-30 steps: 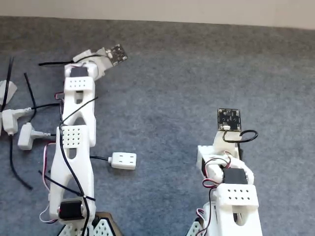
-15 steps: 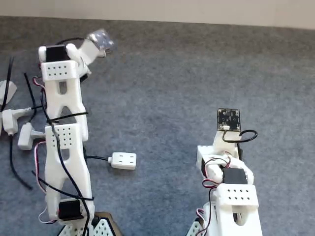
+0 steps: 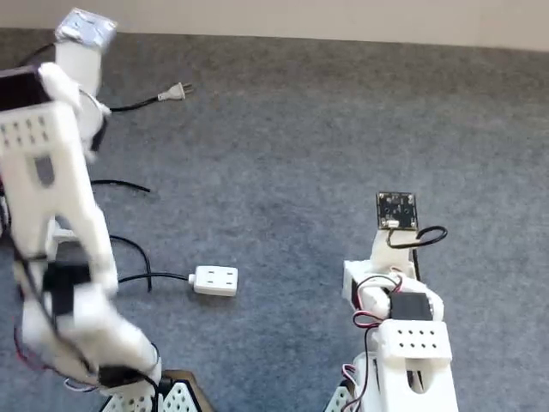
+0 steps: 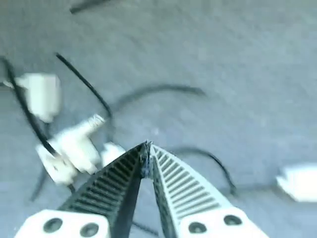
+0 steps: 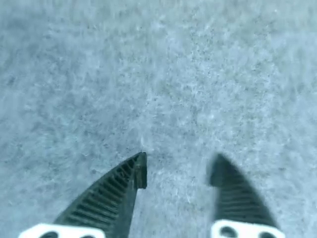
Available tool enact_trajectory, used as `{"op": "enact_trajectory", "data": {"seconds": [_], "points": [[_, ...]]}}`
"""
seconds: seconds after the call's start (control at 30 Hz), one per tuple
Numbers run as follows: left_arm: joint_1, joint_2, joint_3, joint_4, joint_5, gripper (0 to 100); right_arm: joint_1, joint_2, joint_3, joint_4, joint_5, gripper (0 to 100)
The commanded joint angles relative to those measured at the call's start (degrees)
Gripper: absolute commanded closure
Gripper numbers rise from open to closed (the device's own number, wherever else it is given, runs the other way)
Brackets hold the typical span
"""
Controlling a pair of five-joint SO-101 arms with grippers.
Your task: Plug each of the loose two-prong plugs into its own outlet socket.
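Overhead shot first: a small white rectangular outlet block (image 3: 214,281) on a black cord lies on the grey carpet (image 3: 300,146), between the two arms. Well beyond the block, toward the carpet's far edge, a little white two-prong plug (image 3: 177,89) on its own black cord lies loose, with nothing touching it. The big white left arm (image 3: 51,189) is reared up to the block's left and covers the carpet on that side. The white right arm (image 3: 403,318) is folded low to the block's right, well apart from it.

Left wrist cam fills in that covered side. The left gripper (image 4: 147,148) is pinched tip to tip, with nothing caught in it. Past the tips there's a chunky white angled plug (image 4: 74,148) tangled in thin black cords (image 4: 84,84), plus a blurry white blob (image 4: 43,94) I can't identify. A white shape (image 4: 299,181) at the edge might be the outlet block, can't tell.

Right wrist cam: the right gripper (image 5: 178,171) is partly open over bare carpet, holding nothing.
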State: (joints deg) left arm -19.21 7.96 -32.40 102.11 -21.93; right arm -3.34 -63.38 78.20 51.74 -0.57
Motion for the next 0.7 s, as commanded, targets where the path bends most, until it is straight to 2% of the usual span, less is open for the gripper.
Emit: {"op": "enact_trajectory", "data": {"seconds": [0.0, 0.2, 0.3, 0.37, 0.43, 0.53, 0.67], "points": [[6.3, -30.4, 36.8, -6.0, 1.8, 100, 0.1, -1.0, -8.0, 5.8, 0.6, 98.5], [6.4, -59.3, 79.5, -32.8, 1.7, 100, 5.0, -1.1, -21.2, 16.3, 0.6, 98.1], [4.6, -71.8, 93.6, -43.3, 1.6, 100, 9.5, -5.2, -27.9, 20.0, 0.8, 99.1], [2.4, -79.0, 100.6, -50.4, 1.7, 100, 10.3, -10.9, -28.6, 21.6, 4.1, 99.2], [1.0, -85.0, 107.6, -57.2, 1.7, 100, 10.2, -17.8, -24.9, 21.8, 7.8, 99.2], [0.8, -91.6, 116.8, -63.0, 1.7, 100, 10.2, -29.4, -14.8, 20.1, 10.1, 99.2], [0.9, -96.2, 124.1, -69.2, 1.7, 100, 9.4, -42.9, 4.5, 10.0, 10.6, 99.2]]}}
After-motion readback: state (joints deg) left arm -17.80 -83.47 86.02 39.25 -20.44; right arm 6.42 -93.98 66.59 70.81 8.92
